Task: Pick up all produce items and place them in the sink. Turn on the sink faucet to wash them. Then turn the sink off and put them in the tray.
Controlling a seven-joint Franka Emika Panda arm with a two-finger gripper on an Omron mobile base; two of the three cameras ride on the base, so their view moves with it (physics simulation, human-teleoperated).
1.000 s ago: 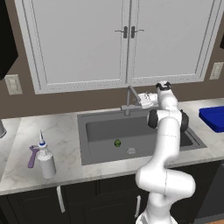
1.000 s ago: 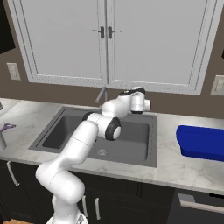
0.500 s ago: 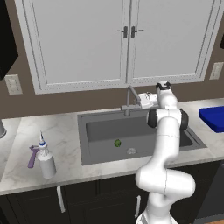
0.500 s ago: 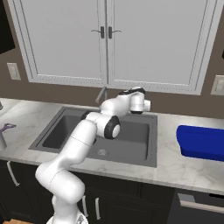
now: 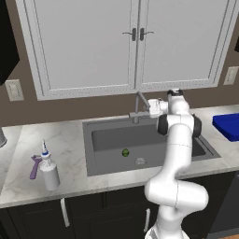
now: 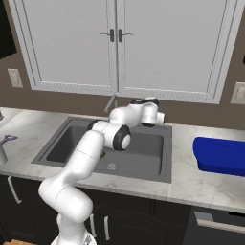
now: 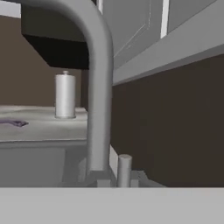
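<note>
At the far left of the left base view, a purple hooked tool [image 5: 35,167] lies on the pale marbled stone counter [image 5: 65,144], touching or just beside a white spray bottle with a blue cap [image 5: 49,169] that stands upright near the counter's front edge. To their right sits the large rectangular dark grey sink basin [image 5: 109,140], sunk into the counter. On its floor, near the middle, rests the small round green lime-like fruit [image 5: 125,152], just beside the round silver drain [image 5: 140,161], which lies to its right and slightly nearer the front.

Behind the basin, at its back rim, rises the slim grey metal faucet with an upright stem and angled spout [image 5: 139,105]. In the hand view this faucet [image 7: 95,87] stands very close, its curved neck arching overhead, with a short grey peg-like lever [image 7: 124,169] upright at its base just to the right. Further back in that view a silver cylindrical canister [image 7: 65,96] stands on the counter.

The white arm's two-finger gripper [image 5: 153,107] is held level with the faucet, just to its right; whether its fingers are spread or closed cannot be told, nor whether they touch anything. In the right base view the gripper [image 6: 125,113] sits close by the faucet [image 6: 111,102].

At the far right, the flat rectangular bright blue tray [image 5: 228,126] lies on the counter, well apart from the sink [image 6: 143,143].
</note>
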